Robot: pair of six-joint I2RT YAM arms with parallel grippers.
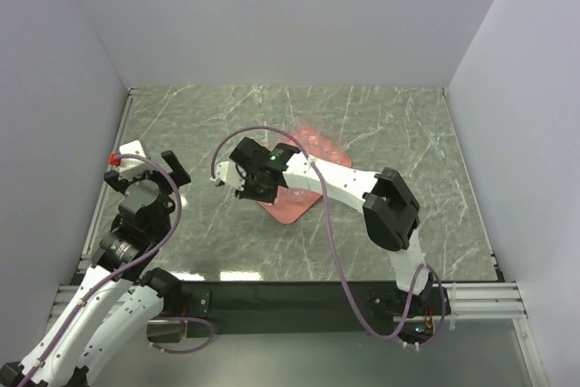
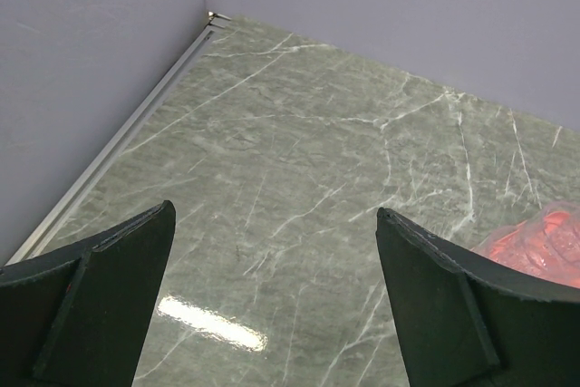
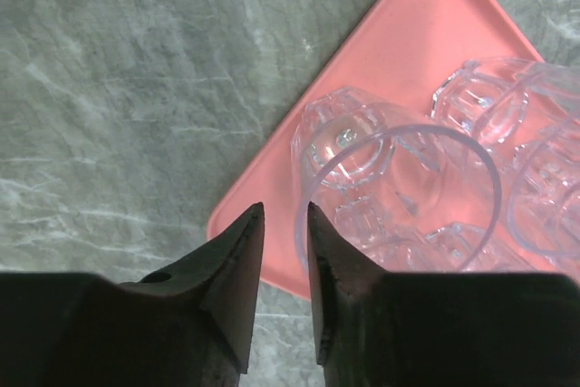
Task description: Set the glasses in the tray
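Grey walls [image 1: 272, 15] box in a green marbled worktop [image 1: 408, 124]. Near its middle, turned cornerwise, lies the tray [image 3: 426, 24]. We count at least four glasses [image 3: 349, 138] on it, crowded together over much of its surface.

The right end effector [image 3: 284, 215] hangs just over one corner of the tray. Its jaws are a little apart with the nearest glass's rim wall between them. The nearest glass [image 3: 408, 188] stands mouth up just beside one finger, and we cannot tell whether the two touch.

The left end effector [image 2: 274, 213] is spread wide and holds nothing, over the worktop's left side, well apart from the tray.

We judge these tumblers to be light, stiff and slick. They look thin-walled, so likely to skid out of a loose grip or crack if squeezed hard or knocked against a neighbour. Packed this close, a hold across the body looks awkward. We would come from above and pinch the rim wall gently, one finger inside and one outside.
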